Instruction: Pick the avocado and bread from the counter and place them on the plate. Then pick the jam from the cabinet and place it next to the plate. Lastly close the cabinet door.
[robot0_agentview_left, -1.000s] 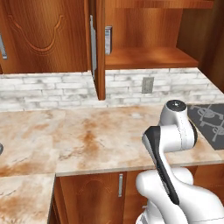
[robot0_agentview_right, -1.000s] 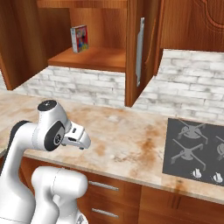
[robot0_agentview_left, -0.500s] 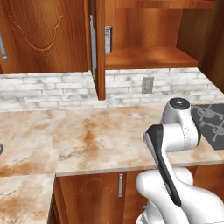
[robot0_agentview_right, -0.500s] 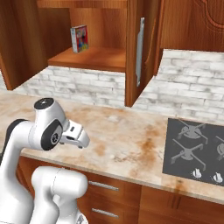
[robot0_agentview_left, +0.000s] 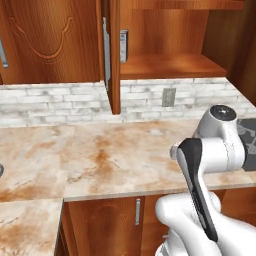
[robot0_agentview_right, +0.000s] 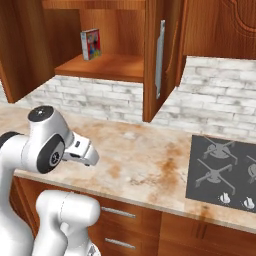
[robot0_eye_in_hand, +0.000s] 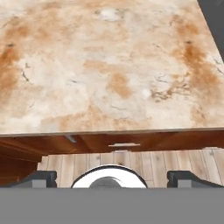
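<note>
Arm folded low at the table's (robot0_agentview_right: 150, 160) front edge, fingers (robot0_eye_in_hand: 109, 177) spread wide with nothing between them. The jam (robot0_agentview_right: 90, 44), a small box, stands upright on the cabinet (robot0_agentview_left: 170, 65) shelf, well above and beyond the fingers, long axis vertical, printed face toward the right. The door (robot0_agentview_right: 159, 55) stands open. Judged best: lift the hand clear of the edge, then approach level with the shelf.
</note>
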